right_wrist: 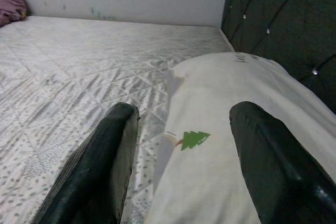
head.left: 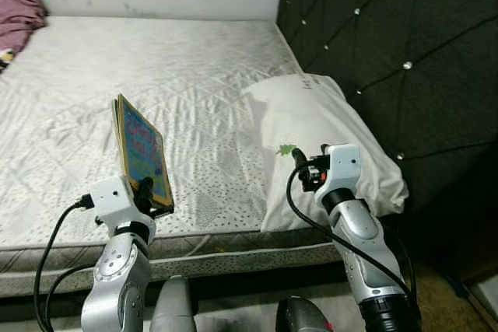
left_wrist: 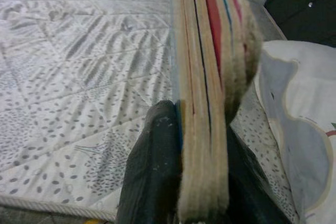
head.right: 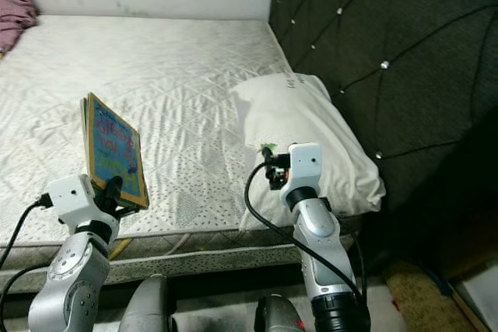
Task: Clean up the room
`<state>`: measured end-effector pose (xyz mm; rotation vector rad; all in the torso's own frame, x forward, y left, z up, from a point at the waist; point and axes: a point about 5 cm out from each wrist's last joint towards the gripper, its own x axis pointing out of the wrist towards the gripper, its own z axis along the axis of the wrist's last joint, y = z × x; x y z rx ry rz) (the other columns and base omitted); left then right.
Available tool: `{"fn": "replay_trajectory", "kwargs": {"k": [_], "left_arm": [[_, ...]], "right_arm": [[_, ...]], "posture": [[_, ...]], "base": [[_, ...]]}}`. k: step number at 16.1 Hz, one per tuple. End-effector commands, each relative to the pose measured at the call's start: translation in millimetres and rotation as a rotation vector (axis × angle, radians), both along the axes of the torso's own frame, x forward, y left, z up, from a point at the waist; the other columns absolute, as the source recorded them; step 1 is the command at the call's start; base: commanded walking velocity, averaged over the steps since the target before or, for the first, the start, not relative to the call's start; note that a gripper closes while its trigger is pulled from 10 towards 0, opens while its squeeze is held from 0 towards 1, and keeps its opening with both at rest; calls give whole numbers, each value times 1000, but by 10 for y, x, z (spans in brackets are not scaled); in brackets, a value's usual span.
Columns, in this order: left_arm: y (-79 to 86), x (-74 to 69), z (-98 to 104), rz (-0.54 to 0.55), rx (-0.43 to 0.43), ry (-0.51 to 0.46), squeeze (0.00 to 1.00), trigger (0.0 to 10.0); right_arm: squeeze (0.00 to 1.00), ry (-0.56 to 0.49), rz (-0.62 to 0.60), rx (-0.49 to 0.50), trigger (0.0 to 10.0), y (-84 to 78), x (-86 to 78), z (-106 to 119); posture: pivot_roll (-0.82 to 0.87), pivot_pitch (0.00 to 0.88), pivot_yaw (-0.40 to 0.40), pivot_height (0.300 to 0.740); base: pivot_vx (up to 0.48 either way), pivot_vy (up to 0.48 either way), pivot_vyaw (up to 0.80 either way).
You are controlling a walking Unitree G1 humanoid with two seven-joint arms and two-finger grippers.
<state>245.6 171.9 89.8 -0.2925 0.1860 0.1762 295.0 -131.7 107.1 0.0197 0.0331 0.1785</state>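
— What do your arms look like?

— Silver, rounded tubes, each ending in a white boxy wrist block. Black cables loop out from both wrists and run down along the arms.

— And the claws?

— My right gripper (right_wrist: 181, 150) has two long, matte black fingers (right_wrist: 100, 166) with rounded tips. My left gripper (left_wrist: 184, 182) is black too, slightly scuffed.

Colourful worn-edged book (head.left: 142, 152) upright in left gripper (head.left: 145, 189), above mattress edge (head.left: 233, 239)
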Motion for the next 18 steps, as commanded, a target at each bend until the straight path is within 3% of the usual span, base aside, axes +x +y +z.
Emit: {"fn": "replay_trajectory", "kwargs": {"k": [1,7,18], "left_arm": [[-19,47,105,-5,1,-43,0,10000],[-3,98,154,-5,-12,-79,0,10000],[-9,145,188,-6,-22,-102,0,10000]], "right_arm": [[0,-12,1,-5,10000,-19,22,45],[0,1,2,-8,10000,-22,16,20],[0,-18,45,-9,10000,21,20,73]], "posture": [[-59,35,-41,627],[-54,40,-48,622],[-67,67,-48,622]], "base": [[0,0,0],[0,0,0],[350,0,0]]}}
